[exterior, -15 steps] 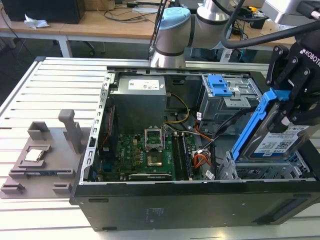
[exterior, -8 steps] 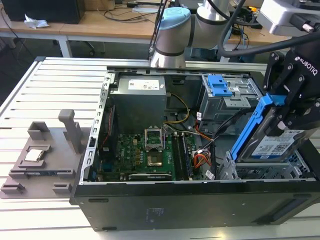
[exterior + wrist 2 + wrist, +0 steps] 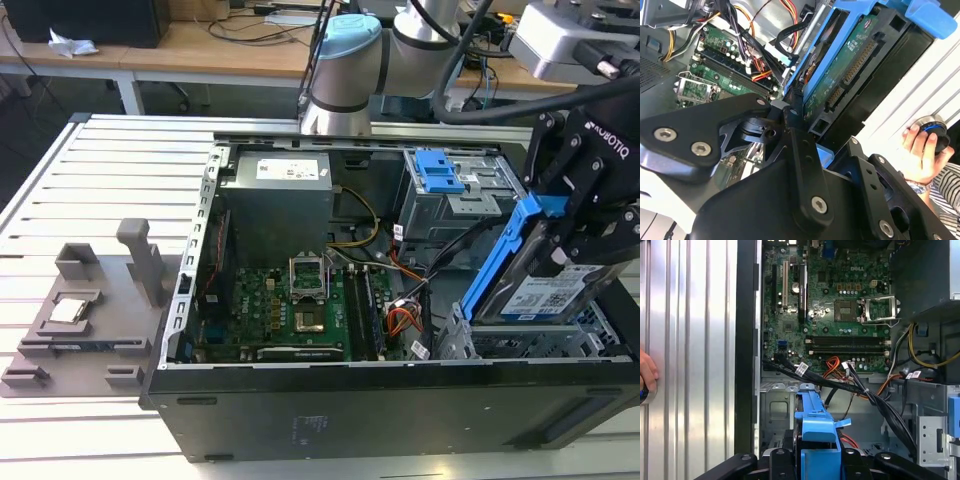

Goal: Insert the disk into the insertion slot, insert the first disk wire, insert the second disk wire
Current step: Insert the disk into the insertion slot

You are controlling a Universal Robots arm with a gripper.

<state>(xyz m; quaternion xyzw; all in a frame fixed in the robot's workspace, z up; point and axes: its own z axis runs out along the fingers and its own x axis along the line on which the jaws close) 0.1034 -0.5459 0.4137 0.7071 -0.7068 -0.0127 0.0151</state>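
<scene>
Exterior view: slatted table (image 3: 110, 170), open case (image 3: 300, 420), disk (image 3: 545, 297) in gripper (image 3: 578, 248), desk (image 3: 200, 45) behind.

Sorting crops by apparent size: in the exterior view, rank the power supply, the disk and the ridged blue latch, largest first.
1-2. The power supply and the disk look about alike; the gripper covers part of the disk, so I leave them unranked.
3. The ridged blue latch, clearly smallest.

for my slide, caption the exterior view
Robot gripper holding the disk tilted over the insertion slot in an open computer case.
</scene>
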